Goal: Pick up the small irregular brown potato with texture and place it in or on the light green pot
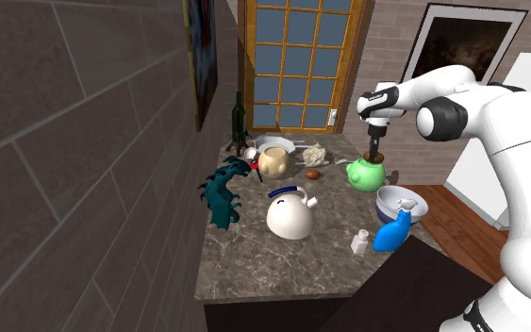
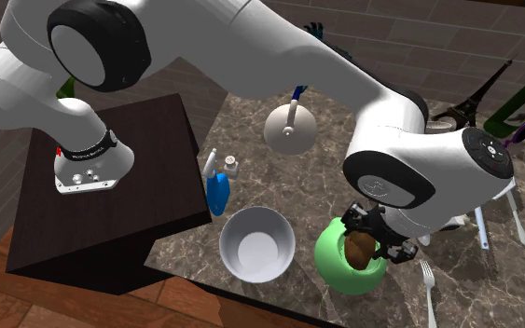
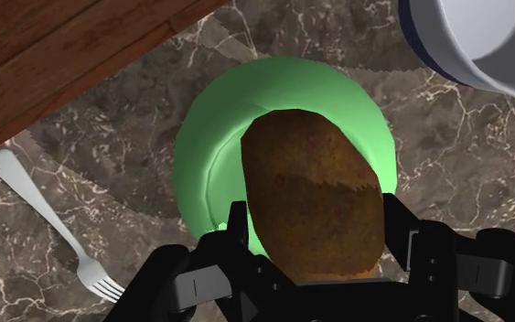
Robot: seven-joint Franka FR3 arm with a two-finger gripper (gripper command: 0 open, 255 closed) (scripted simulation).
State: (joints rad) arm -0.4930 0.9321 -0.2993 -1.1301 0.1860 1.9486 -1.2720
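In the shoulder view the white arm reaches over the dark marbled stone counter [image 1: 282, 255] and its all-black two-finger gripper [image 1: 374, 151] hangs straight above the rounded light green pot [image 1: 365, 174], which sits near the counter's far right corner; what the fingers carry is hard to make out from there. The second exterior view, looking down, shows the rough brown irregular potato [image 2: 360, 248] clasped in the gripper directly over the pot, with a plain white round bowl [image 2: 227, 244] just beside the pot and a silver metal fork [image 2: 428, 289] lying on its other side. In the wrist view the two fingers stand about half apart, pressed against the potato's flanks, so the grip looks firm; the potato covers the part of the green pot nearest the gripper, and the pot's top shows a rounded rim around an opening, partly hidden by the potato. The carry seems to be done and the release not yet made. The chief risk is that the potato, let go from too high or off the pot's middle, strikes the pot's rounded rim and rolls away, into the white bowl, onto the fork, or over the near counter edge to the brown wooden plank floor [image 3: 63, 55]. Coming down too far could also knock the pot aside, since it stands free
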